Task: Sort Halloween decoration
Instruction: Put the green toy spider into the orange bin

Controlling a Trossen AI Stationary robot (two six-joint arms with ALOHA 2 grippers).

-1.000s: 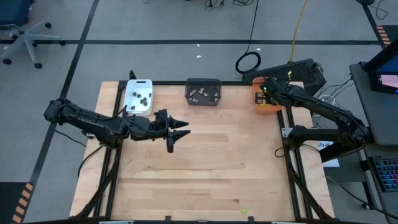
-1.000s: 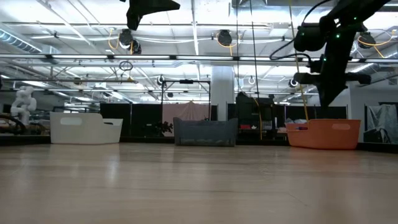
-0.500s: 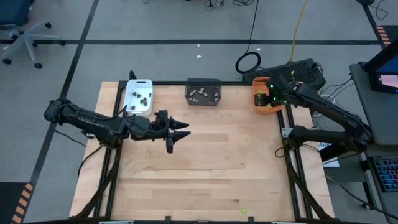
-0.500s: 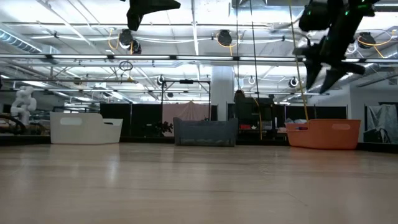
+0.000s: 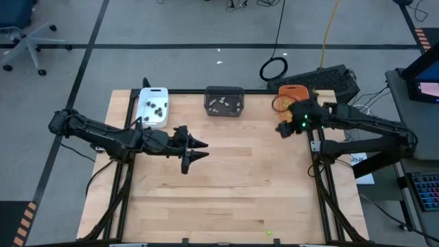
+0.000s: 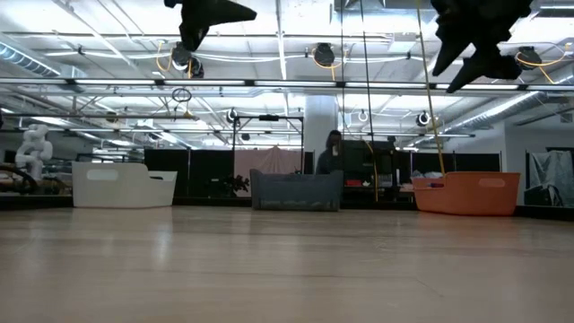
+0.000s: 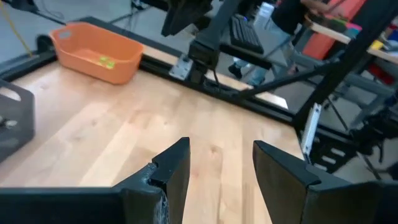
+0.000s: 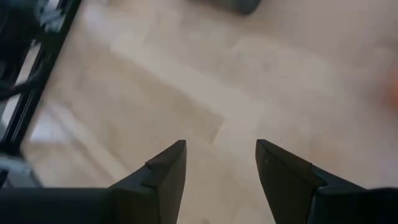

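Three trays stand along the table's far edge. The white tray holds dark pieces, the dark grey tray pale pieces, and the orange tray lime green pieces. One green piece lies alone near the front edge. My left gripper hangs open above the table's middle left, holding nothing. My right gripper is open and holds nothing; it is high over bare wood, just nearer and left of the orange tray. In the low view both grippers are well above the table.
Bare wooden tabletop takes up the middle and near half. A black frame rail runs along the right edge. Beyond the table are a keyboard, a coiled cable and a person in the room behind.
My right gripper pointed down, shut, over the orange tray; it has opened, risen, and swung toward the table's near edge and a little left, clear of the tray. My left gripper has stayed in place, tipping slightly.
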